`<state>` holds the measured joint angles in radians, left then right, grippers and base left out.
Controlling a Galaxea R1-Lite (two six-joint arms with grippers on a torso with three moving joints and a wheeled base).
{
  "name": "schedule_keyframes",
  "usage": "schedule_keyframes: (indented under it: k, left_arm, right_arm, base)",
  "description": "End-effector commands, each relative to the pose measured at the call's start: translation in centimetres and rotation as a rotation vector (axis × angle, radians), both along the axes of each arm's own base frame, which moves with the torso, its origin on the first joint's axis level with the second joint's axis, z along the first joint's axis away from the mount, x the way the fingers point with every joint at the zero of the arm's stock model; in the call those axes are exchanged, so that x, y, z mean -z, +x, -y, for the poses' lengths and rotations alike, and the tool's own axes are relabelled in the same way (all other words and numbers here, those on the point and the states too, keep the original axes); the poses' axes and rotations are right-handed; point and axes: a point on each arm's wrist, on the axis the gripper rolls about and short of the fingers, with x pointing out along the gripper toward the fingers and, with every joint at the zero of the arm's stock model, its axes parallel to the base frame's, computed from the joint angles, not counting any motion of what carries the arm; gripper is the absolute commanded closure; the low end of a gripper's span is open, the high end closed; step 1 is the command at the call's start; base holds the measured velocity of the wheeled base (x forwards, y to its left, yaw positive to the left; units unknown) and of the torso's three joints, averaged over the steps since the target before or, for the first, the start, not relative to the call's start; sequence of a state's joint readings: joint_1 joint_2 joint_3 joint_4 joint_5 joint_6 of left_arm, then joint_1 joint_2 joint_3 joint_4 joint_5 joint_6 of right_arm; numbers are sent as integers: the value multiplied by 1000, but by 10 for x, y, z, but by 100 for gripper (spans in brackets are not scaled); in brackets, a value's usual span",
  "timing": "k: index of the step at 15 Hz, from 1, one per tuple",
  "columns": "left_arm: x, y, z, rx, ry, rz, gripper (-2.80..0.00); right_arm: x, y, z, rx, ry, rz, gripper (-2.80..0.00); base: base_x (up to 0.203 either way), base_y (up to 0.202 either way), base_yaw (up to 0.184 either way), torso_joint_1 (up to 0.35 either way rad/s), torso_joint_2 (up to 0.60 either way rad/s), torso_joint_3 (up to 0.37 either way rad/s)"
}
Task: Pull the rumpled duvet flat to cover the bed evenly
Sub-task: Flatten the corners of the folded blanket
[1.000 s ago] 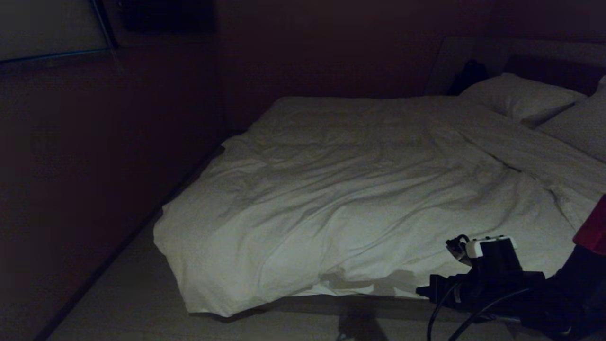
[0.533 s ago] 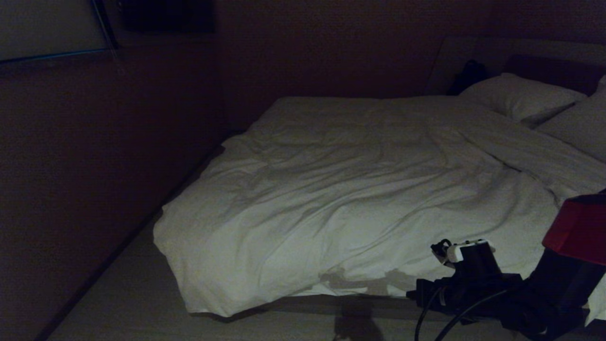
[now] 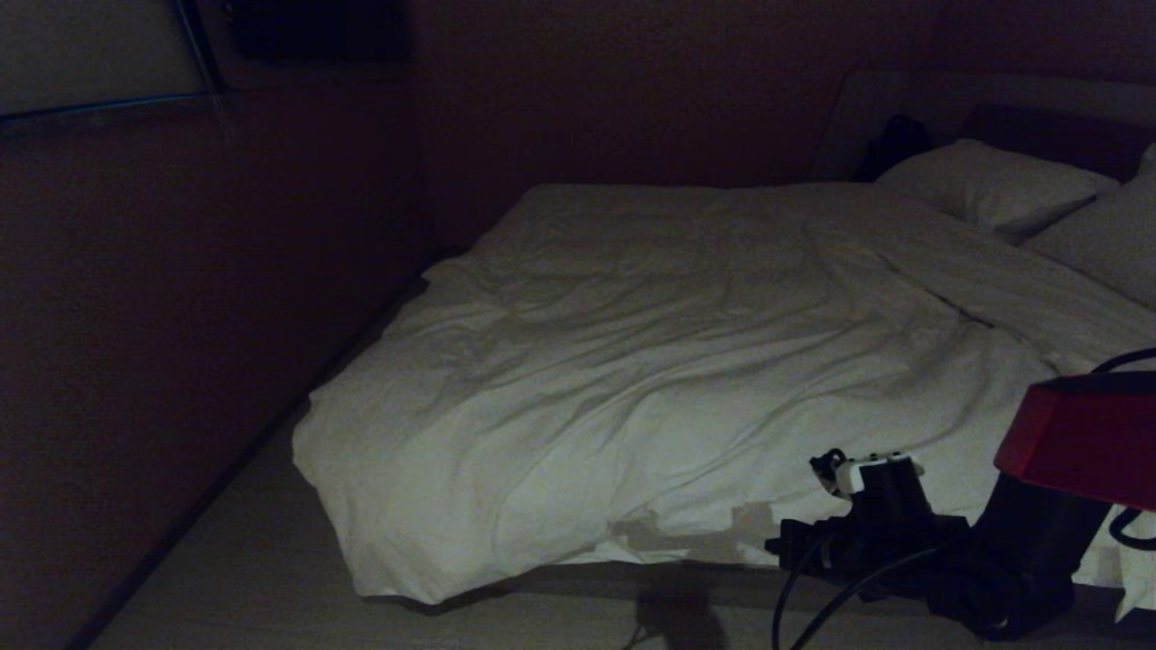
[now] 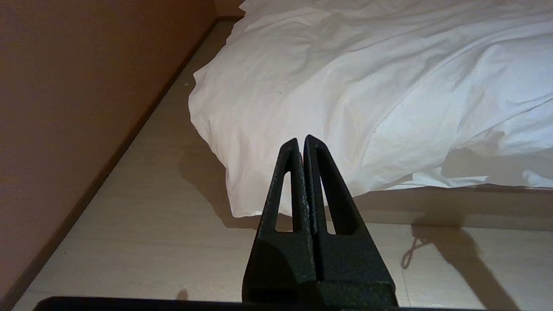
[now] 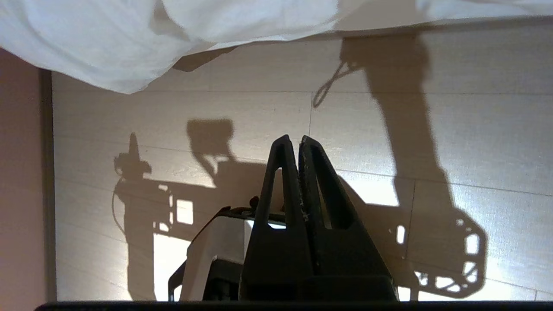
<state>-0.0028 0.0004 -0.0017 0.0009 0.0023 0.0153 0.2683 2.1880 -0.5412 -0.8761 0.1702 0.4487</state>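
The white duvet (image 3: 650, 379) lies wrinkled over the bed (image 3: 1052, 126), and its near left corner (image 4: 242, 172) hangs down to the floor. My right gripper (image 3: 778, 547) is low at the foot of the bed, in front of the duvet's hanging edge. Its fingers are shut with nothing between them. In the right wrist view this gripper (image 5: 291, 140) hangs over bare floor, apart from the duvet's edge (image 5: 129, 47). My left gripper (image 4: 301, 140) is shut and empty, facing the duvet's corner from a distance. It is outside the head view.
Two white pillows (image 3: 993, 185) (image 3: 1106, 235) lie at the head end on the right. A dark wall (image 3: 181, 316) runs close along the left side of the bed, leaving a narrow strip of pale floor (image 3: 226, 560). The floor (image 5: 432, 142) continues along the foot.
My right arm has swung leftward along the foot of the bed, and its red upper part has come further into the head view. The duvet has not moved.
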Motion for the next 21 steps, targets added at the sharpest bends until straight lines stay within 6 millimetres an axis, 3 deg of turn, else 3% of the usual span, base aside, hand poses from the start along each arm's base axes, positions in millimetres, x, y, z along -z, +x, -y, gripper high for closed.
schedule_keyframes:
  k: [1,12,21]
  left_arm:
    - [0,0,0,0,0,0,0]
    - [0,0,0,0,0,0,0]
    - [0,0,0,0,0,1,0]
  right_arm:
    - [3,3,-2,-6,0,0,0]
    - [12,18,-17,-36,-43,34,0]
    - [28,25,-32,-127,-177,80,0]
  base:
    - [0,0,0,0,0,0]
    - [0,0,0,0,0,0]
    - [0,0,0,0,0,0]
